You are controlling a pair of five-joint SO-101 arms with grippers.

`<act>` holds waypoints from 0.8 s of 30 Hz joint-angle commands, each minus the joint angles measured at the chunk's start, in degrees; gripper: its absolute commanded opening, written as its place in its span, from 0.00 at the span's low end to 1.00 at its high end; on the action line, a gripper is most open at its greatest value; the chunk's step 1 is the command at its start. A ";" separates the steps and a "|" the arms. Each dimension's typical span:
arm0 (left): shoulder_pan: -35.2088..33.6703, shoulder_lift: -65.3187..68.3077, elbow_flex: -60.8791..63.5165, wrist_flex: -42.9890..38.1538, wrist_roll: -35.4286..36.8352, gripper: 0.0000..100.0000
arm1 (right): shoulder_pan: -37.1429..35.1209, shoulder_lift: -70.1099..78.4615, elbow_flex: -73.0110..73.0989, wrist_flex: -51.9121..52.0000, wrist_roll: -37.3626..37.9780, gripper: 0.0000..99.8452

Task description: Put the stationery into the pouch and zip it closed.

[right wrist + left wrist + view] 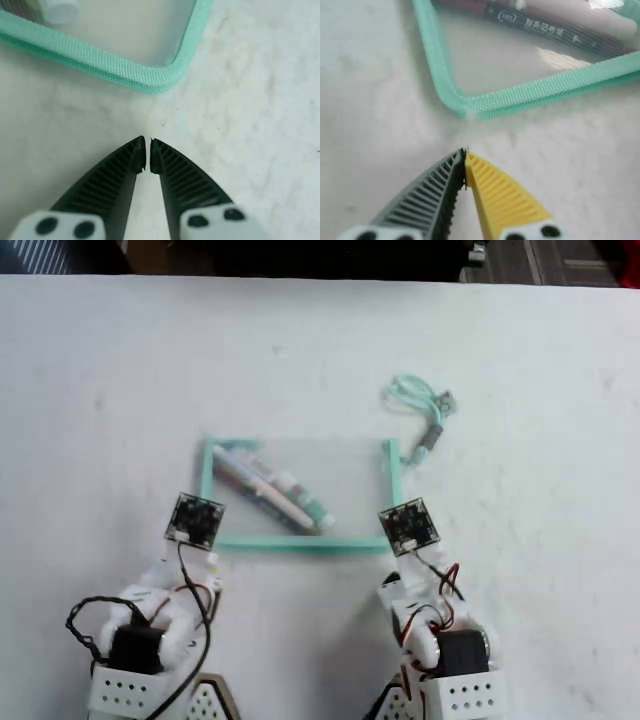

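Just short of the pouch (300, 543), we hold both grippers closed tip to tip: the left gripper (465, 154) off 1 near corner, the right gripper (147, 142) off the other, neither touching it. It lies flat on the table (520, 360), pens (270, 490) inside, its cord (415, 400) trailing beyond. Unpinned, we judge it could slide when the zip is tugged, spilling pens.

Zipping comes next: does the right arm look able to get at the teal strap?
Probably yes: just bare table beside the pouch lies between its shut claw and the strap.
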 commanded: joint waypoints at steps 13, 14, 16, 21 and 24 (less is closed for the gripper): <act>-0.31 -0.40 0.00 0.44 0.00 0.02 | -0.22 -0.31 0.53 0.31 -0.62 0.02; -0.31 -0.40 0.00 0.44 0.00 0.02 | -0.22 -0.31 0.53 0.31 -0.62 0.02; -0.31 -0.40 0.00 0.44 0.00 0.02 | -0.22 -0.31 0.53 0.31 -0.62 0.02; -0.31 -0.40 0.00 0.44 0.00 0.02 | -0.22 -0.31 0.53 0.31 -0.62 0.02; -0.31 -0.40 0.00 0.44 0.00 0.02 | -0.22 -0.31 0.53 0.31 -0.62 0.02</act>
